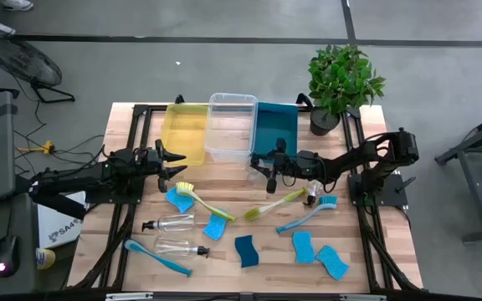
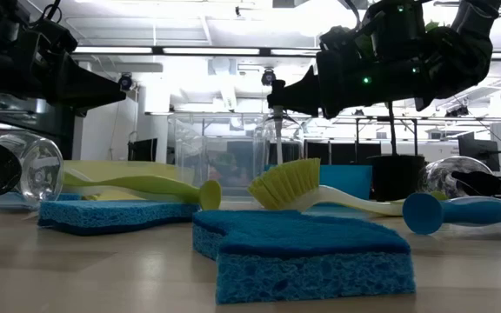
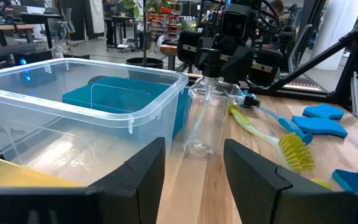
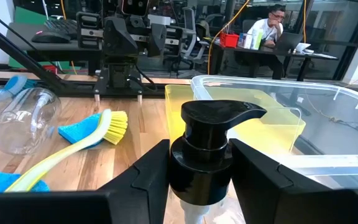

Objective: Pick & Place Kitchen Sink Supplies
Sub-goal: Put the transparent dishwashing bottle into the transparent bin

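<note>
Fingers of your left gripper (image 1: 176,158) stand parted and empty beside the yellow plastic bin (image 1: 186,132). Next comes the clear plastic tub (image 1: 232,125), then your right gripper (image 4: 199,163), clamped on the black pump collar of a clear plastic bottle (image 3: 204,118) standing upright on the wooden table (image 1: 266,251), just before the teal bin (image 1: 276,127)
</note>
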{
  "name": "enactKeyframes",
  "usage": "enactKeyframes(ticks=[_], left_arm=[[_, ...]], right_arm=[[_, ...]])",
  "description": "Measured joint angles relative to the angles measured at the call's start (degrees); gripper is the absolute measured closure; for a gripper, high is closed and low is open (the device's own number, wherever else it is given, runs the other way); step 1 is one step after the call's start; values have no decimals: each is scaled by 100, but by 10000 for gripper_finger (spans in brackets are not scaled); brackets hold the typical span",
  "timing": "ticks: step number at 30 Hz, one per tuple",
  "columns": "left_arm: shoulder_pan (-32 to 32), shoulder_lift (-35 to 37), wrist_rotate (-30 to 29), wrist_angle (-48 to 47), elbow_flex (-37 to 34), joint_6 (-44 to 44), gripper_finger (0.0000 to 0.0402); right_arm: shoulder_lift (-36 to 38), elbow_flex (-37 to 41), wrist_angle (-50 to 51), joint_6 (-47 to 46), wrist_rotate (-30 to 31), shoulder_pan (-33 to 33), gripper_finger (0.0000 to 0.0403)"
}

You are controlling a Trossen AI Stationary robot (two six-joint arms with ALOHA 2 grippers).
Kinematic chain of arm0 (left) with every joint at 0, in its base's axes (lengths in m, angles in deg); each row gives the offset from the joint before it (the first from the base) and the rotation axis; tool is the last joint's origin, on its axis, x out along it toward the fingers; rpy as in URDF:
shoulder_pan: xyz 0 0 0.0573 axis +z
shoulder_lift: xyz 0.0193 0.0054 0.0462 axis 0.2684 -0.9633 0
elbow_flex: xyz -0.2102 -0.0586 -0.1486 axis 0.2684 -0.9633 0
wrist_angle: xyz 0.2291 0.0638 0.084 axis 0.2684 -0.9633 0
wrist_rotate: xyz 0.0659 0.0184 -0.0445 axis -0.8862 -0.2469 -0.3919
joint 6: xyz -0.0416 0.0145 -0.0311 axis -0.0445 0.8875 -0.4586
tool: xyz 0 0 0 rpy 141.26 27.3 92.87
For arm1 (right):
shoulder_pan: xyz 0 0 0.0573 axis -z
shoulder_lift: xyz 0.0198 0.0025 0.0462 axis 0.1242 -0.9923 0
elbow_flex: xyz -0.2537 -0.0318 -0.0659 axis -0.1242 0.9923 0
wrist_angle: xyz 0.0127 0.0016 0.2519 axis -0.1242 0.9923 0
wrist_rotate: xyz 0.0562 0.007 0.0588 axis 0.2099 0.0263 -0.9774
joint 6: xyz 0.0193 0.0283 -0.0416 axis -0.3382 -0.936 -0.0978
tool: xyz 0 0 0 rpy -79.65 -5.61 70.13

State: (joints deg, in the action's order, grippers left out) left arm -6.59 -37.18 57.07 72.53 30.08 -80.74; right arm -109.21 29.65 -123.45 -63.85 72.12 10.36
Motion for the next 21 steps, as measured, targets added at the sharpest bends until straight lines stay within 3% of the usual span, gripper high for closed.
enactKeyframes(ticks=[21], left_arm=[[1,1,0,0,-2,1,241]], right_arm=[[177,7,-234,-482,-404,-329,263]])
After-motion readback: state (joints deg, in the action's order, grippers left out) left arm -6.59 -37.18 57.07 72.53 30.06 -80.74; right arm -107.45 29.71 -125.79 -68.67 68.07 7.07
